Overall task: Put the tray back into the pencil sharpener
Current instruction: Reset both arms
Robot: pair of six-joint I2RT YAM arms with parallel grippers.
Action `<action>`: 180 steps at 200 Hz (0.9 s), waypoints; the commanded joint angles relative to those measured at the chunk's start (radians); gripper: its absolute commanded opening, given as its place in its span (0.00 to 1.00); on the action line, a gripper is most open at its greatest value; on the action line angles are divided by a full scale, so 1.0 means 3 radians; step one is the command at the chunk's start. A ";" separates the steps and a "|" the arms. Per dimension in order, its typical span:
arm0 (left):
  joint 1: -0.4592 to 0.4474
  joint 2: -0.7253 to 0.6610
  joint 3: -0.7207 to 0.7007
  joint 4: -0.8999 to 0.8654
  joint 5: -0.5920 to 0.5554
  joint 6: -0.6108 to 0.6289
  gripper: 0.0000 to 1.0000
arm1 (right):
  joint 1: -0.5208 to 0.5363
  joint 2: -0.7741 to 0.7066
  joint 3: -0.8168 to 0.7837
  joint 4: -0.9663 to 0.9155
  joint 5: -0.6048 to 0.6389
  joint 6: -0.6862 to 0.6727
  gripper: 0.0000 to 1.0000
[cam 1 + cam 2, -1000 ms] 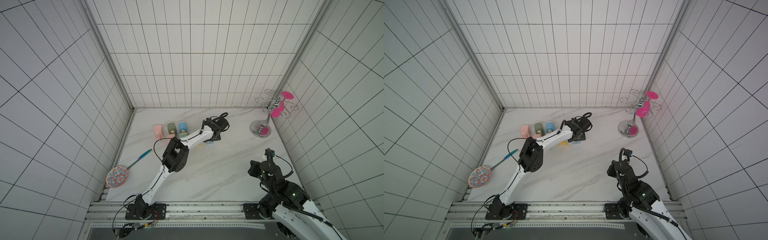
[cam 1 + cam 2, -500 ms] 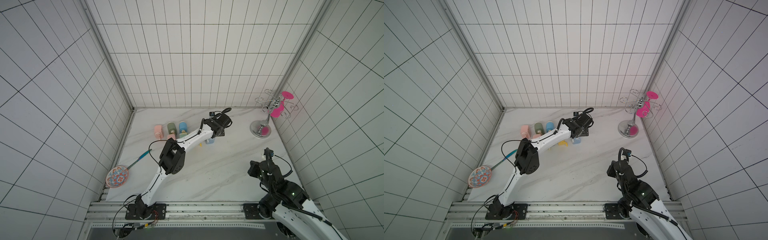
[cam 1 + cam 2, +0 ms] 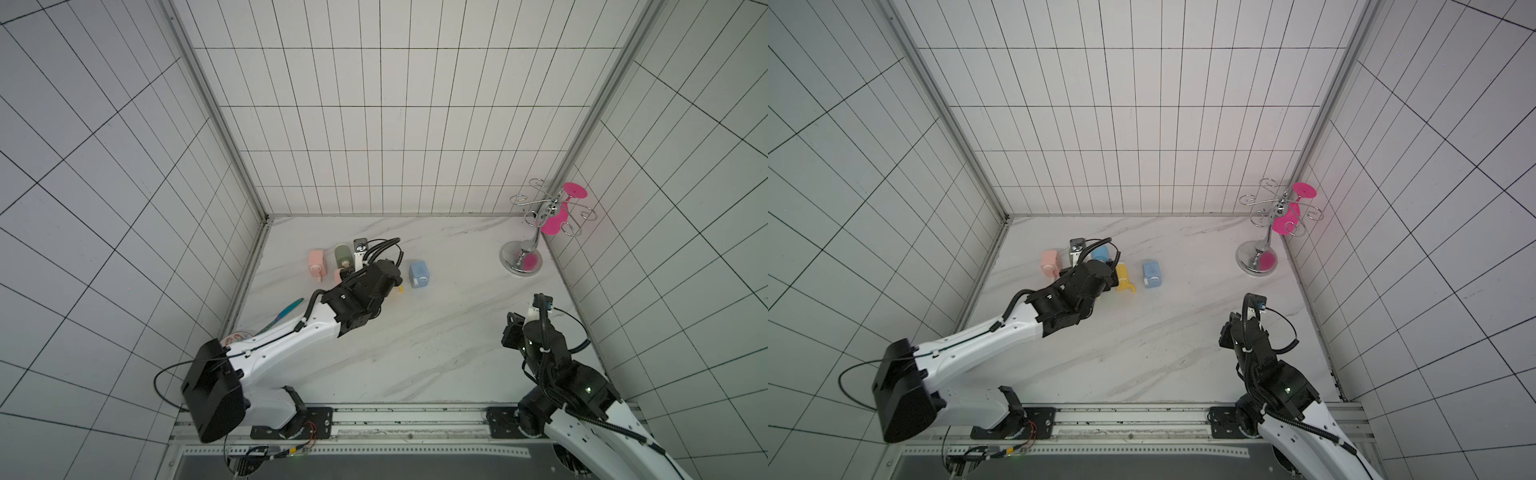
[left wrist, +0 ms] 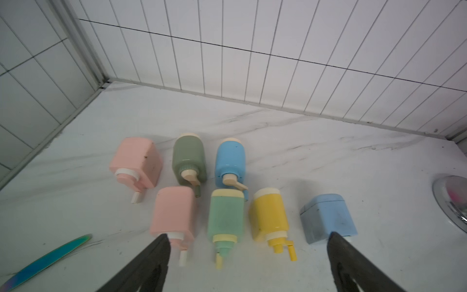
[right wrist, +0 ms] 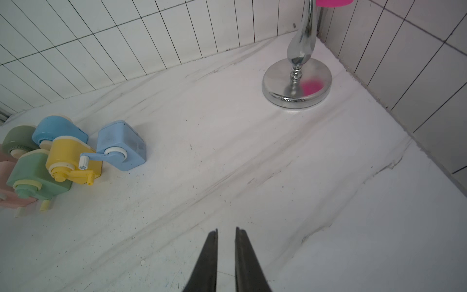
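Blue sharpener (image 4: 328,217) looks closed up, likely done
Left end effector (image 4: 247,240) gapes empty, clearing it; right end effector (image 5: 226,231) barely ajar, idle.

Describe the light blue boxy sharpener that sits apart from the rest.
The light blue sharpener is a boxy, round-cornered plastic block, smudged grey. A white hub on one face carries a blue crank tipped with a white knob, reaching toward the yellow sharpener. It rests on the marble table, ungripped.

Marble tabletop (image 3: 415,332), pencil sharpeners (image 4: 268,217), chrome stand (image 3: 522,262)
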 commanded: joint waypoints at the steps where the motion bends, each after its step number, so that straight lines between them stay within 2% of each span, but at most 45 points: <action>1: 0.0367 -0.0508 -0.0665 0.0784 0.0122 0.0395 0.98 | -0.0115 0.0058 -0.0070 0.0538 0.0357 -0.0372 0.23; 22: 0.0896 -0.0867 -0.1223 0.1185 0.0319 0.0887 0.97 | -0.0292 0.0263 -0.0218 0.1128 0.0493 -0.0669 0.33; 32: 0.1176 -0.0938 -0.1363 0.1240 0.0321 0.1022 0.98 | -0.0422 0.0410 -0.0286 0.1458 0.0500 -0.0800 0.37; 43: 0.1522 -0.0995 -0.1446 0.1295 0.0532 0.1206 0.97 | -0.0604 0.0634 -0.0349 0.1837 0.0426 -0.0926 0.41; 64: 0.2201 -0.1023 -0.1740 0.1799 0.1192 0.1636 0.98 | -0.1071 0.1205 -0.0403 0.2467 0.0066 -0.1048 0.49; 82: 0.2619 -0.0923 -0.1994 0.2359 0.1681 0.1731 0.98 | -0.1534 0.1817 -0.0537 0.3223 -0.0504 -0.1231 0.66; 96: 0.2768 -0.0727 -0.2079 0.2734 0.1897 0.1650 0.98 | -0.1801 0.2348 -0.0644 0.3817 -0.0863 -0.1245 0.69; 111: 0.2823 -0.0503 -0.2036 0.2876 0.2163 0.1602 0.97 | -0.2006 0.2963 -0.0695 0.4542 -0.1229 -0.1163 0.71; 116: 0.2822 -0.0422 -0.2056 0.3049 0.2267 0.1638 0.97 | -0.2063 0.3040 -0.0630 0.4490 -0.1410 -0.1189 0.72; 121: 0.2819 -0.0339 -0.2078 0.3208 0.2369 0.1702 0.97 | -0.2095 0.3036 -0.0483 0.4173 -0.1592 -0.1290 0.72; 127: 0.2819 -0.0240 -0.2113 0.3412 0.2434 0.1750 0.97 | -0.2097 0.3063 -0.0412 0.4141 -0.1603 -0.1404 0.72; 136: 0.2819 -0.0072 -0.2175 0.3699 0.2459 0.1738 0.97 | -0.2102 0.3208 -0.0533 0.4660 -0.1595 -0.1533 0.74; 141: 0.2819 0.0032 -0.2196 0.3836 0.2452 0.1733 0.97 | -0.2138 0.3330 -0.0607 0.4931 -0.1547 -0.1474 0.77; 153: 0.2819 0.0256 -0.2246 0.4146 0.2490 0.1755 0.97 | -0.2268 0.3622 -0.0651 0.5144 -0.1711 -0.1373 0.76; 166: 0.2812 0.0402 -0.2303 0.4441 0.2644 0.1847 0.97 | -0.2275 0.4009 -0.0716 0.5854 -0.1892 -0.1409 0.75; 170: 0.2810 0.0462 -0.2299 0.4492 0.2656 0.1856 0.97 | -0.2276 0.3962 -0.0696 0.5812 -0.1968 -0.1451 0.75; 180: 0.2794 0.0617 -0.2341 0.4697 0.2656 0.1862 0.97 | -0.2268 0.3729 -0.0531 0.5049 -0.1897 -0.1477 0.75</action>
